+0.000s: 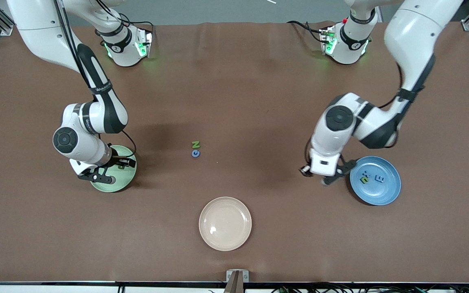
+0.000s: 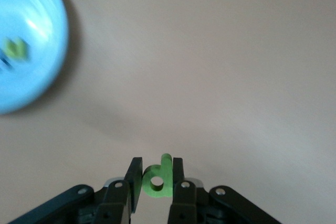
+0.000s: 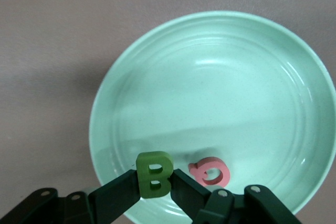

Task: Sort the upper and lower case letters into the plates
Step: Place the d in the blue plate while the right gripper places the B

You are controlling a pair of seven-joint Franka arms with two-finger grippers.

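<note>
Nearest the front camera, a cream-beige plate is lying empty-looking at the table's near middle. Farther from that camera, at mid-table, a green letter N and a blue letter e are lying just beside each other, the N the farther of the two.

Toward the right arm's end, the pale green plate is being overhung by the right gripper. In the right wrist view, a green letter B is being pinched between the closed fingers over the plate's edge, and a pinkish-red letter is lying flat in the dish beside it.

Toward the left arm's end, the blue plate is carrying a green letter and a blue letter E. The left gripper is being held over bare table just beside that plate, toward the table's middle. In the left wrist view, a green lower-case d is being clamped upright between its fingers, with the blue plate well apart.
</note>
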